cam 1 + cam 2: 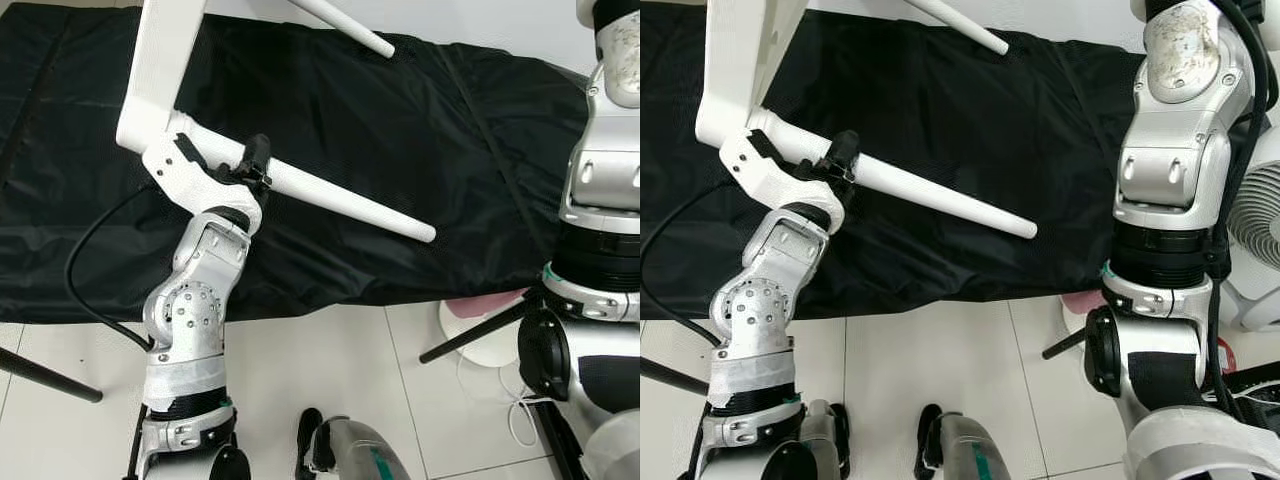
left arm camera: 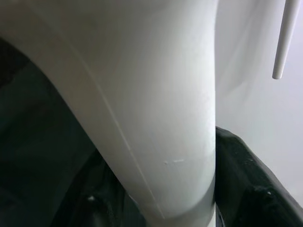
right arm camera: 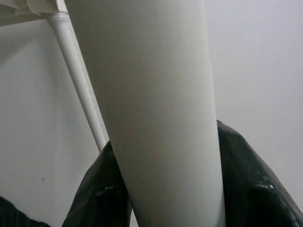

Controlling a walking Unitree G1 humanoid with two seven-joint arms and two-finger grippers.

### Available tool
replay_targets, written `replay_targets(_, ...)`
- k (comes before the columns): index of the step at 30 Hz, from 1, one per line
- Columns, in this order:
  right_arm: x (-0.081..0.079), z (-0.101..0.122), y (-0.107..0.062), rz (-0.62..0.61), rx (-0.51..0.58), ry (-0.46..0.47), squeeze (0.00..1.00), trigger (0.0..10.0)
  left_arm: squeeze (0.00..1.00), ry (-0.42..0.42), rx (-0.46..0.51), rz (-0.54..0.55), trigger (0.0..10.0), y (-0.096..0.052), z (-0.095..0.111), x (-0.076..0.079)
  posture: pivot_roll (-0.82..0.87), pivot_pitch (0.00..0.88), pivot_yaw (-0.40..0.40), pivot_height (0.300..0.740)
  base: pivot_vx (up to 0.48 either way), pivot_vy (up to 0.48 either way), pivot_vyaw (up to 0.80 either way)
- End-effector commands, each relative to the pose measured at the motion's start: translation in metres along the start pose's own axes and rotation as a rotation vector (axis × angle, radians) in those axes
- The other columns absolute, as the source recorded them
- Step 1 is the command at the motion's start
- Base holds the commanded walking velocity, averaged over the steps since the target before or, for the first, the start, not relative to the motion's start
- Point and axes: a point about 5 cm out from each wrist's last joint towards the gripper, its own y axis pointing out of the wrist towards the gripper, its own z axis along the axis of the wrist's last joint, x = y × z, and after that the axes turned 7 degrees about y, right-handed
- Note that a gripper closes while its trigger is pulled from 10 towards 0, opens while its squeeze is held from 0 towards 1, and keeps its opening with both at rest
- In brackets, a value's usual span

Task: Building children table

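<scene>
We hold table up over black cloth (image 1: 400, 130). Left hand (image 1: 250, 165) clamped on leg (image 1: 340, 200) near frame (image 1: 160, 60), keeps it steady. Right hand (image 3: 161, 198) clamped on another leg (image 3: 156, 94).

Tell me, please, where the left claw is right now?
In the left eye view, the left claw is on the left, clamped around a white table leg near the tabletop's corner, above the black sheet.

Smooth matt white table leg (image 1: 340, 203), black cloth sheet (image 1: 420, 130) w/ slight sheen
</scene>
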Motion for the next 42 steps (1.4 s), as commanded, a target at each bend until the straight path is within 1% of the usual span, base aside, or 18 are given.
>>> replay_targets(1, 0.027, -0.005, -0.010, -0.175, 0.013, 0.122, 0.00, 0.0, 0.00, 0.102, 0.398, -0.269, 0.0, -0.008, 0.074, 0.040, 0.02, 0.105, -0.102, 0.740, 0.000, 0.000, 0.00)
replay_targets(4, 0.034, -0.014, -0.018, -0.235, -0.003, 0.096, 0.00, 0.0, 0.00, 0.118, 0.418, -0.293, 0.0, -0.008, 0.081, 0.043, 0.02, 0.105, -0.100, 0.740, 0.000, 0.000, 0.00)
replay_targets(6, 0.046, -0.032, -0.035, -0.343, -0.041, 0.040, 0.00, 0.0, 0.00, 0.172, 0.464, -0.338, 0.0, -0.009, 0.095, 0.048, 0.02, 0.108, -0.091, 0.740, 0.000, 0.000, 0.00)
replay_targets(18, 0.056, -0.055, -0.062, -0.434, -0.097, -0.048, 0.00, 0.0, 0.00, 0.203, 0.560, -0.451, 0.0, -0.006, 0.124, 0.073, 0.02, 0.108, -0.080, 0.740, 0.000, 0.000, 0.00)
replay_targets(23, 0.054, -0.066, -0.069, -0.457, -0.144, -0.018, 0.00, 0.0, 0.00, 0.209, 0.572, -0.484, 0.0, -0.006, 0.130, 0.081, 0.02, 0.108, -0.076, 0.740, 0.000, 0.000, 0.00)
replay_targets(25, 0.038, -0.091, -0.085, -0.437, -0.263, 0.080, 0.00, 0.0, 0.00, 0.228, 0.571, -0.508, 0.0, -0.006, 0.132, 0.086, 0.03, 0.110, -0.072, 0.740, 0.000, 0.000, 0.00)
replay_targets(26, 0.038, -0.091, -0.085, -0.437, -0.263, 0.080, 0.00, 0.0, 0.00, 0.228, 0.571, -0.508, 0.0, -0.006, 0.132, 0.086, 0.03, 0.110, -0.072, 0.740, 0.000, 0.000, 0.00)
replay_targets(27, 0.010, -0.124, -0.110, -0.411, -0.449, 0.269, 0.00, 0.0, 0.00, 0.250, 0.547, -0.530, 0.0, -0.006, 0.131, 0.089, 0.04, 0.114, -0.061, 0.740, 0.000, 0.000, 0.00)
replay_targets(28, 0.010, -0.124, -0.110, -0.411, -0.449, 0.269, 0.00, 0.0, 0.00, 0.250, 0.547, -0.530, 0.0, -0.006, 0.131, 0.089, 0.04, 0.114, -0.061, 0.740, 0.000, 0.000, 0.00)
replay_targets(29, -0.004, -0.137, -0.122, -0.381, -0.532, 0.336, 0.00, 0.0, 0.00, 0.251, 0.522, -0.543, 0.0, -0.005, 0.128, 0.091, 0.04, 0.114, -0.061, 0.740, 0.000, 0.000, 0.00)
replay_targets(30, -0.004, -0.137, -0.122, -0.381, -0.532, 0.336, 0.00, 0.0, 0.00, 0.251, 0.522, -0.543, 0.0, -0.005, 0.128, 0.091, 0.04, 0.114, -0.061, 0.740, 0.000, 0.000, 0.00)
replay_targets(31, -0.019, -0.144, -0.131, -0.350, -0.595, 0.435, 0.00, 0.0, 0.00, 0.268, 0.504, -0.546, 0.0, -0.005, 0.126, 0.091, 0.04, 0.117, -0.050, 0.740, 0.000, 0.000, 0.00)
replay_targets(32, -0.019, -0.144, -0.131, -0.350, -0.595, 0.435, 0.00, 0.0, 0.00, 0.268, 0.504, -0.546, 0.0, -0.005, 0.126, 0.091, 0.04, 0.117, -0.050, 0.740, 0.000, 0.000, 0.00)
replay_targets(34, -0.040, -0.153, -0.141, -0.287, -0.674, 0.560, 0.00, 0.0, 0.00, 0.289, 0.476, -0.551, 0.0, -0.005, 0.122, 0.090, 0.03, 0.117, -0.045, 0.740, 0.000, 0.000, 0.00)
replay_targets(36, -0.049, -0.160, -0.146, -0.270, -0.731, 0.633, 0.00, 0.0, 0.00, 0.299, 0.455, -0.553, 0.0, -0.005, 0.118, 0.088, 0.04, 0.119, -0.042, 0.740, 0.000, 0.000, 0.00)
replay_targets(38, -0.049, -0.160, -0.146, -0.270, -0.731, 0.633, 0.00, 0.0, 0.00, 0.299, 0.455, -0.553, 0.0, -0.005, 0.118, 0.088, 0.04, 0.119, -0.042, 0.740, 0.000, 0.000, 0.00)
replay_targets(40, -0.067, -0.168, -0.153, -0.203, -0.791, 0.720, 0.00, 0.0, 0.00, 0.314, 0.425, -0.553, 0.0, -0.006, 0.112, 0.086, 0.05, 0.123, -0.038, 0.740, 0.000, 0.000, 0.00)
replay_targets(42, -0.067, -0.168, -0.153, -0.203, -0.791, 0.720, 0.00, 0.0, 0.00, 0.314, 0.425, -0.553, 0.0, -0.006, 0.112, 0.086, 0.05, 0.123, -0.038, 0.740, 0.000, 0.000, 0.00)
